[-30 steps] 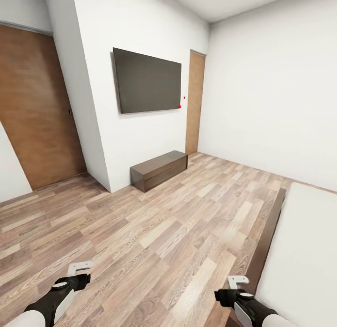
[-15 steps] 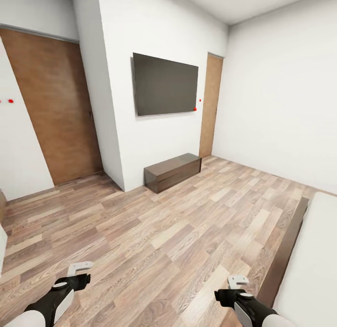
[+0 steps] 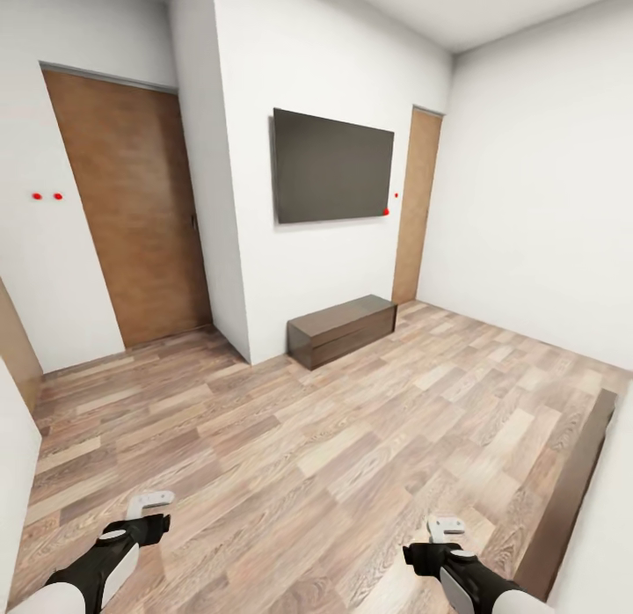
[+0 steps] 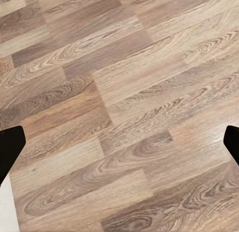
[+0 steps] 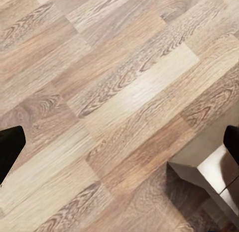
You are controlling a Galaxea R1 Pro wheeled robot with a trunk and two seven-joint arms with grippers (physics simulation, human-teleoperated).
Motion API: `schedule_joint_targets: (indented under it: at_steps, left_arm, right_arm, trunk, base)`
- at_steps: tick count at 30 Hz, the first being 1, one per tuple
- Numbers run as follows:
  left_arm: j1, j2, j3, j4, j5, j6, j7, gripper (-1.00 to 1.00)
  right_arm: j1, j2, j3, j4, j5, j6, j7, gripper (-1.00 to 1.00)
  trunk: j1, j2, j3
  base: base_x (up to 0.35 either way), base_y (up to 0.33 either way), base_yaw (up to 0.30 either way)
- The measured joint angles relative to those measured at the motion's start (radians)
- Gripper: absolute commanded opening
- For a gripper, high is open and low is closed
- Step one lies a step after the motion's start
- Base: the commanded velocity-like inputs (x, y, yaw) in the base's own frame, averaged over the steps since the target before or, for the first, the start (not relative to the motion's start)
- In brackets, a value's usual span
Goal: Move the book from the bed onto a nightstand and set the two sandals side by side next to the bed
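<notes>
I stand on the light wood-plank floor (image 3: 290, 447) of the bedroom. The bed's dark brown frame (image 3: 571, 500) and a sliver of its grey mattress (image 3: 620, 508) lie at the right edge of the head view. Its frame corner (image 5: 209, 174) also appears in the right wrist view. My left gripper (image 3: 149, 507) and right gripper (image 3: 447, 529) hang low over bare floor. Both are open and hold nothing, their black fingertips (image 4: 10, 147) (image 5: 10, 147) set far apart. The book, the sandals and the nightstand are out of view.
A long low dark-brown bench (image 3: 343, 329) stands against the white wall under a wall-mounted black screen (image 3: 332, 167). Tan wooden doors are at the left (image 3: 132, 218) and back right (image 3: 418, 205). Open floor stretches between me and the bench.
The whole head view has shifted right, so the camera has turned left; the bed has slid toward the right edge. Both arms hold the same pose.
</notes>
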Motion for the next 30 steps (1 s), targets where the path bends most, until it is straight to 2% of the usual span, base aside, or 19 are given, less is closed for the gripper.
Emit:
schedule_joint_targets:
  at_steps: [30]
  left_arm:
    - [0.000,0.000,0.000,0.000,0.000,0.000,-0.002,1.00]
  right_arm:
    - [0.000,0.000,0.000,0.000,-0.004,0.000,0.000,1.00]
  trunk:
    - [0.000,0.000,0.009]
  base:
    - [0.326,0.000,0.018]
